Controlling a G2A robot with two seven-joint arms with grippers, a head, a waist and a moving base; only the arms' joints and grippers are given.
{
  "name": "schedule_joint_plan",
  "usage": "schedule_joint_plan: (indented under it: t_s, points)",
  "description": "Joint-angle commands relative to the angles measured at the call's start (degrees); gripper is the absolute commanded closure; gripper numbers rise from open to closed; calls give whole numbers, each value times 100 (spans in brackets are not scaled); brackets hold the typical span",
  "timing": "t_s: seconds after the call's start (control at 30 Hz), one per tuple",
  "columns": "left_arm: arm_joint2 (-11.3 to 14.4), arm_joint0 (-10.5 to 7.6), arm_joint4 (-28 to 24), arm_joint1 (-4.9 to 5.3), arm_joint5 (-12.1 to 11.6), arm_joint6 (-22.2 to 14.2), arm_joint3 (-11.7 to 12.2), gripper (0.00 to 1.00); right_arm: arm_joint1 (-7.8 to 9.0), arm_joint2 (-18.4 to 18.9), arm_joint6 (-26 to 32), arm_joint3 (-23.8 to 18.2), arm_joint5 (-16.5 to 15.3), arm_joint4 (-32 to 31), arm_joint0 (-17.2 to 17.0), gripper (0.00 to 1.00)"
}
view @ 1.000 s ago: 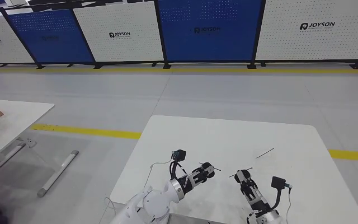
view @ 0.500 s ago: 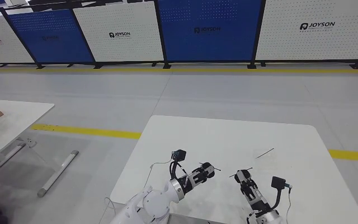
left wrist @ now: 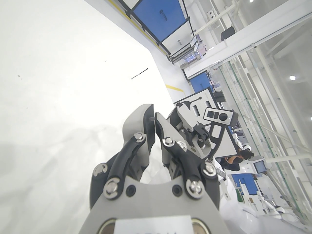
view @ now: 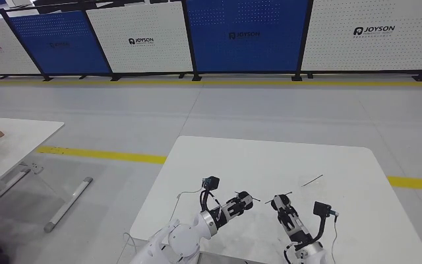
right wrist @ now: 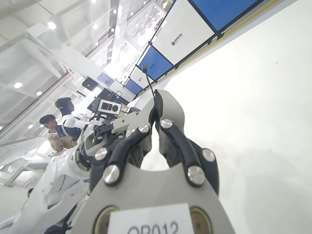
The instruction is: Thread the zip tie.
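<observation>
My left gripper (view: 245, 197) (left wrist: 155, 118) is well above the white table (view: 264, 158) near its front edge, shut on a thin black zip tie (view: 254, 197) that shows as a small dark sliver between the pads. A short way to its right, my right gripper (view: 282, 200) (right wrist: 156, 98) is shut on a black zip tie (right wrist: 149, 80) (view: 275, 199). That tie's strap rises past the fingertips and ends in its small square head (right wrist: 144, 68). The two grippers face each other with a small gap between them. A loose zip tie (view: 312, 179) (left wrist: 139, 73) lies flat farther back on the right.
The table's front edge runs just below both arms. Its back half is bare white surface. Another white table (view: 23, 135) stands off to the left across the floor. Blue and white panels (view: 244, 36) line the far side of the room.
My right arm has shifted a little to the left and away from the front edge, bringing its zip tie closer to the left gripper. The left arm has not moved.
</observation>
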Motion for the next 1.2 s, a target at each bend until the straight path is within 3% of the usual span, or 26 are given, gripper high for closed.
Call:
schedule_joint_plan:
  t_s: [0.0,0.9,1.03,1.17]
  points:
    - [0,0,0,0,0,0,0,100,1,3,-6,-2,-9,2,-6,100]
    - [0,0,0,0,0,0,0,100,1,3,-6,-2,-9,2,-6,100]
    - [27,30,-8,3,-41,-12,101,100,1,3,-6,-2,-9,2,-6,100]
    - [-14,78,-97,6,-60,86,40,100,1,3,-6,-2,-9,2,-6,100]
